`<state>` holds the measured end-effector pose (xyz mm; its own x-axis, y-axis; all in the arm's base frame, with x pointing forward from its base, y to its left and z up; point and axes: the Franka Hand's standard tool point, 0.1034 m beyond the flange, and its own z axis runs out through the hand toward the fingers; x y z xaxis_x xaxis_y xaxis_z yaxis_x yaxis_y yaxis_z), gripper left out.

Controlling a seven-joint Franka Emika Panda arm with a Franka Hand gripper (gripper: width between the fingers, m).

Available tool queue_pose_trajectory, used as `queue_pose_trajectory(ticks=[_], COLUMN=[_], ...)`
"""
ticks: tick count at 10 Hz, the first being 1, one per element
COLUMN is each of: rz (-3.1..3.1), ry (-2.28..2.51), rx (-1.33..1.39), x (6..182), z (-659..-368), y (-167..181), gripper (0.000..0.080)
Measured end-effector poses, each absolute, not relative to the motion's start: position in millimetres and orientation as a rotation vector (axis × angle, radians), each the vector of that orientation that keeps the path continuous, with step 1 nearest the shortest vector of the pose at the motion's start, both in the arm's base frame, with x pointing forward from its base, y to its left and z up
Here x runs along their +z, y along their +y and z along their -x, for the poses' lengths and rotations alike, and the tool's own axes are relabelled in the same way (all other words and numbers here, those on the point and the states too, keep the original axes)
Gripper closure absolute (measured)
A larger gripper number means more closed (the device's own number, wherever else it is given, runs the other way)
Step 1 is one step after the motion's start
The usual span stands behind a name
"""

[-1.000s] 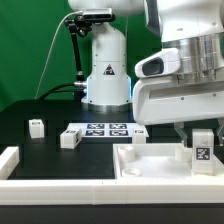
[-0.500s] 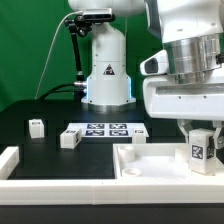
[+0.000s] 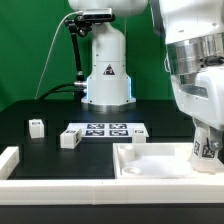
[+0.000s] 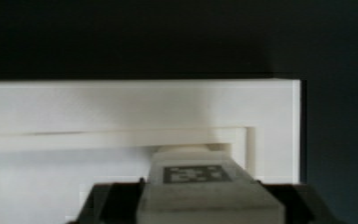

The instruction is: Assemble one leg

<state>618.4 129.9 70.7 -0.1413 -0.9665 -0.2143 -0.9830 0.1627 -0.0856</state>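
One leg [image 3: 203, 150] [image 4: 197, 172], white, with a square black-and-white tag, pinched between the jaws at the exterior view's right. It is being turned, low inside the raised rim of the white panel [image 3: 150, 166] [image 4: 140, 105], near that panel's corner. Whether it touches the panel floor cannot be told.

Three more legs lie loose on the black desk [image 3: 45, 150]:
- one [image 3: 36, 126] well off to the exterior view's left
- one [image 3: 69, 139] just beside the left end of the marker board [image 3: 105, 130]
- one [image 3: 139, 133] by the board's right end
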Motion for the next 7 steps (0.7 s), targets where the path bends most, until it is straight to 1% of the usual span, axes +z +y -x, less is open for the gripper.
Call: queue_pose_trajectory(ticks=[1, 2, 4, 5, 6, 7], rz=[1.795, 1.438, 1.406, 1.437, 1.515, 1.626], ry=[2.298, 2.52, 2.53, 2.51, 2.459, 2.38], rx=[0.128, 0.193, 0.195, 0.193, 0.18, 0.159], x=[71.3, 68.1, 68.1, 68.0, 68.0, 68.9], z=[-619.3, -620.5, -621.1, -620.8, -621.0, -621.9], y=[128.9, 128.5, 128.6, 129.5, 128.8, 123.8], gripper=[0.0506, 0.0506, 0.0506, 0.0458, 0.027, 0.0188])
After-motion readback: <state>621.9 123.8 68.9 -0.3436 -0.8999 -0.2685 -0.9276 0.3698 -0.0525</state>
